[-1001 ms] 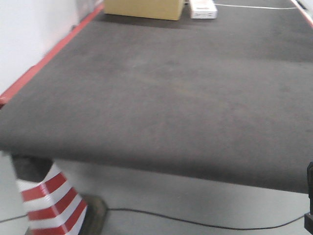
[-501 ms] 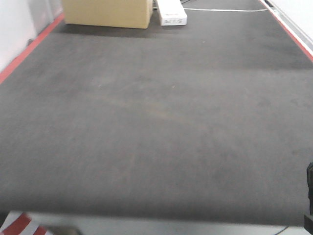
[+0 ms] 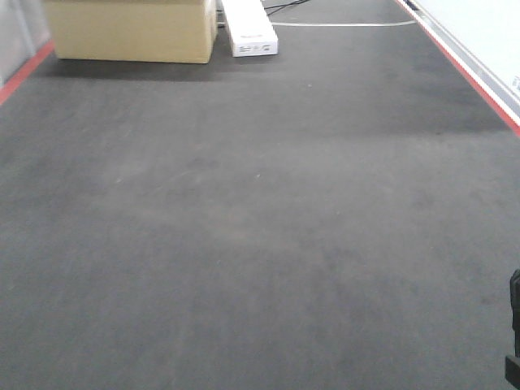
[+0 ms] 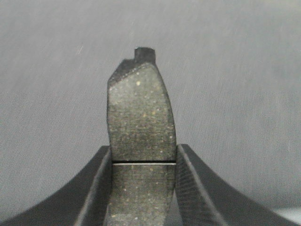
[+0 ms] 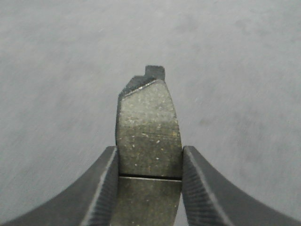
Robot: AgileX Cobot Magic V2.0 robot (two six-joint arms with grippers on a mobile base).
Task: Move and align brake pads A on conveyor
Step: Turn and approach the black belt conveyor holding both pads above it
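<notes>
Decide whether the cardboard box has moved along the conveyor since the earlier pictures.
No. The cardboard box stays beside the left red edge strip; only the camera's view shifted.

Around the left hand (image 4: 143,157) and right hand (image 5: 149,162), the belt (image 3: 260,227) lies bare, open ahead and to both sides. Each hand's gap is filled: left pad (image 4: 140,117), right pad (image 5: 148,127). Far ahead to the left, a box (image 3: 130,31) and white case (image 3: 250,32) stand just beside each other. A red strip (image 3: 475,77) bounds the right.
</notes>
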